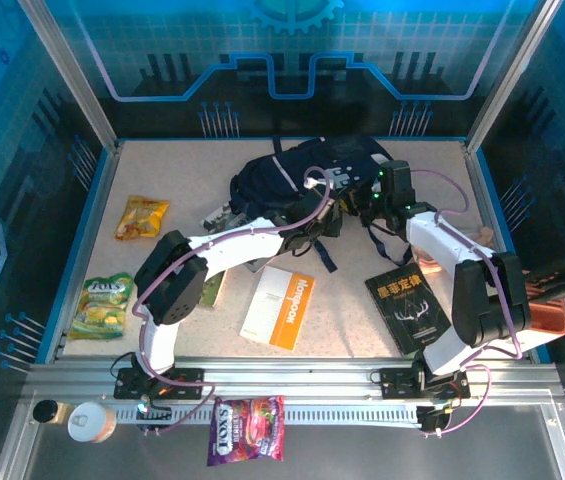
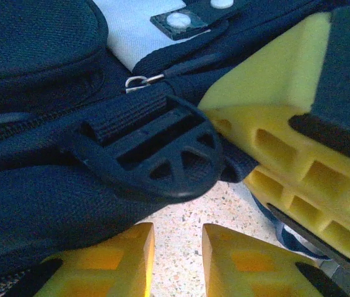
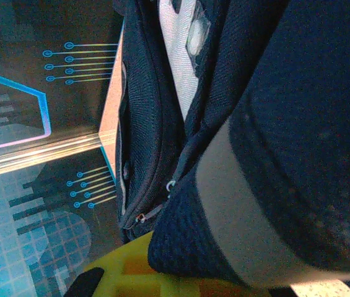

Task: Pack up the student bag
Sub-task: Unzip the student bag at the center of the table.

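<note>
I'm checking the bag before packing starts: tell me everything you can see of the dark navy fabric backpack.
The student bag, a large dark navy backpack of coarse woven fabric, lies slumped at the table's far centre, black straps trailing toward the near edge. It shows a grey-white top patch, zip seams with a small metal pull and a black plastic strap buckle. The right gripper is shut against its grey-edged padded fabric; the left gripper hovers close to that buckle.

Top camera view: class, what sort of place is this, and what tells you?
Probably a robot test cell, not a classroom: left arm and right arm bolted to a metal rail, blue circuit-patterned walls boxing in the table, and a student bag laid out among books and snack packs.
</note>
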